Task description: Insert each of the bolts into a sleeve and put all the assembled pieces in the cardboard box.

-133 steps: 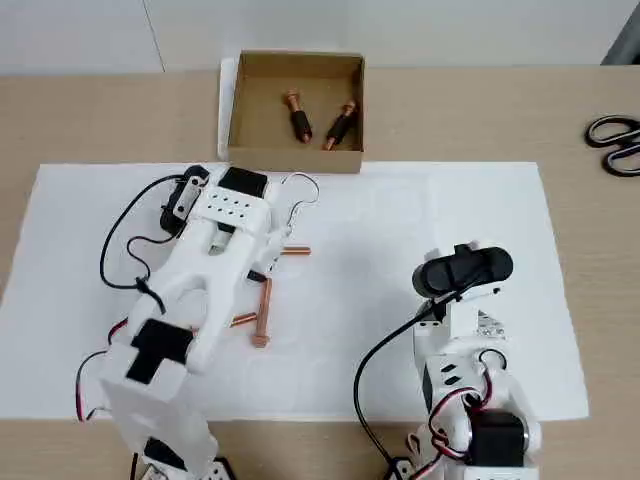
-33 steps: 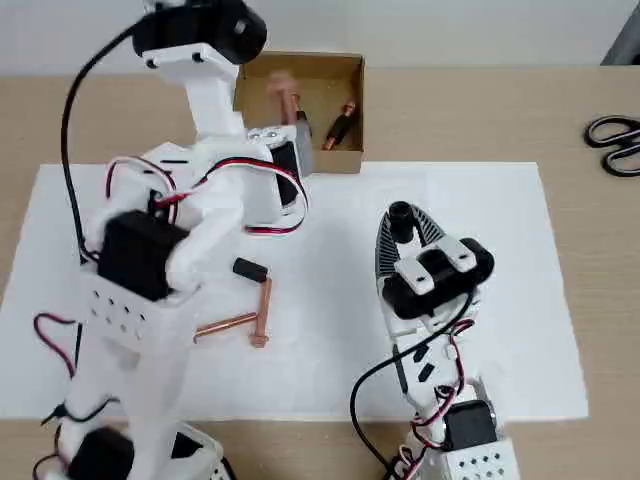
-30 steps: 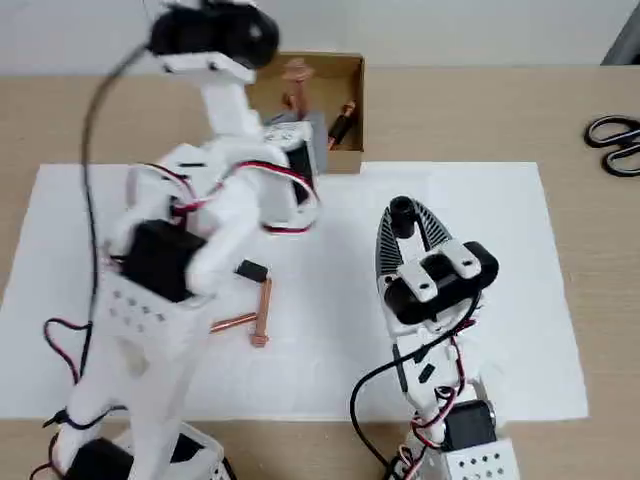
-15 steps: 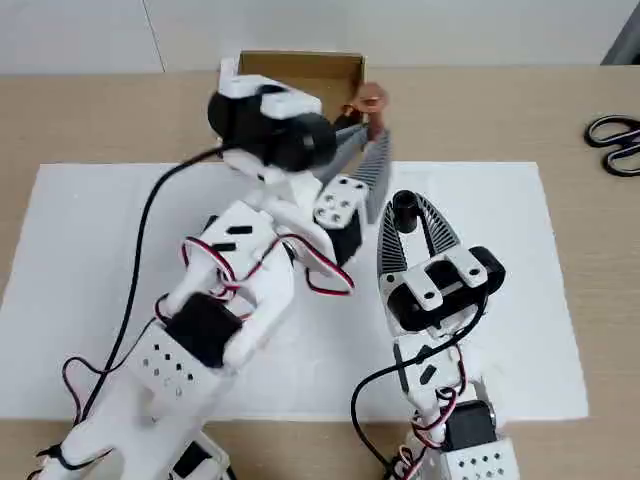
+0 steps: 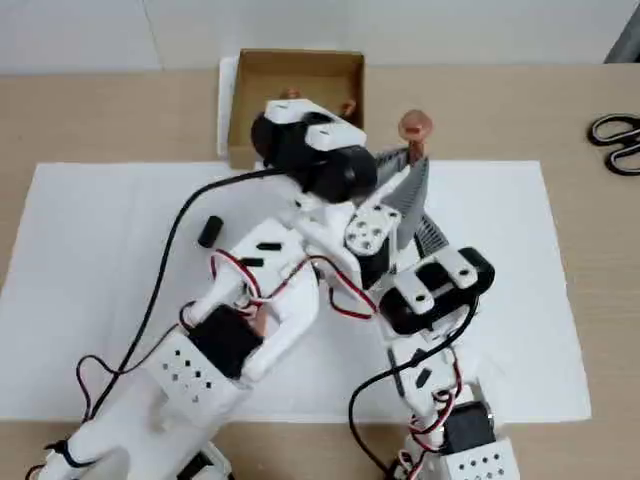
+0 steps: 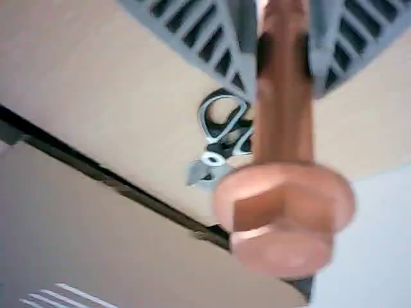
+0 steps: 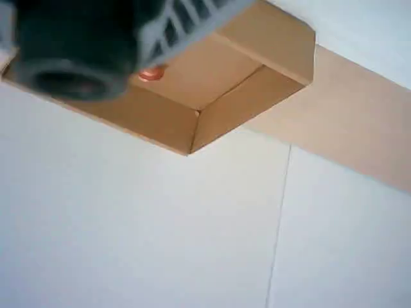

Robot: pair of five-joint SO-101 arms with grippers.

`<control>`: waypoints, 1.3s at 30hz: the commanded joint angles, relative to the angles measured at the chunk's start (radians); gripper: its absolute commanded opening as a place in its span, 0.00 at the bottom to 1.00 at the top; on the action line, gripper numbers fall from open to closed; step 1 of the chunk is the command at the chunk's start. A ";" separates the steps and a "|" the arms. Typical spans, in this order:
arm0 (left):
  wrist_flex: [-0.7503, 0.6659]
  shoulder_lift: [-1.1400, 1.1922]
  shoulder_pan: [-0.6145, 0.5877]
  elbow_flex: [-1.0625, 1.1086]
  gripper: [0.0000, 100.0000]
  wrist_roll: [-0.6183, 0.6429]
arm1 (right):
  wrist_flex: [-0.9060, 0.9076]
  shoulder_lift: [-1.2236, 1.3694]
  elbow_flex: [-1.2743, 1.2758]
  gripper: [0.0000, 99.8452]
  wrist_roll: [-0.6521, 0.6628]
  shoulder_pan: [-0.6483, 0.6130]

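A copper bolt (image 5: pixel 414 128) shows in the upper centre of the overhead frame, just right of the cardboard box (image 5: pixel 240 110). Its shank is pinched between the grey ribbed fingers of the left claw (image 5: pixel 408 170), with its round head outermost. The left arm stretches diagonally across the white sheet (image 5: pixel 100 250) from the lower left. Just below it the right arm comes up from the bottom right of the frame. That arm's own camera shows the right claw (image 7: pixel 122 29) apparently closed on a black sleeve (image 7: pixel 64 61), open end towards the lens, with the box beyond.

The step in hand looks to be the joining of bolt and sleeve above the sheet, not yet made. The next move calls for lining the shank up with the sleeve's bore and sliding one into the other while both claws hold firm. How much shank is free for the sleeve cannot be told.

Two copper heads (image 5: pixel 290 96) show inside the box, and a loose sleeve (image 5: pixel 209 231) lies on the sheet left of centre. Scissors (image 5: pixel 614 140) rest on the bench (image 5: pixel 500 110) at the far right edge
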 commanded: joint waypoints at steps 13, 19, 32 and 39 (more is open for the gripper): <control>-0.095 -0.014 -0.031 0.031 0.01 0.003 | -0.124 -0.005 -0.009 0.00 0.008 -0.004; -0.066 -0.015 -0.014 0.004 0.01 0.002 | -0.124 -0.005 -0.009 0.00 0.008 -0.002; 0.166 -0.018 -0.017 -0.105 0.01 0.000 | -0.124 -0.005 -0.009 0.00 0.009 -0.002; 0.167 -0.075 -0.046 -0.200 0.01 -0.034 | -0.122 -0.005 -0.009 0.00 0.009 -0.002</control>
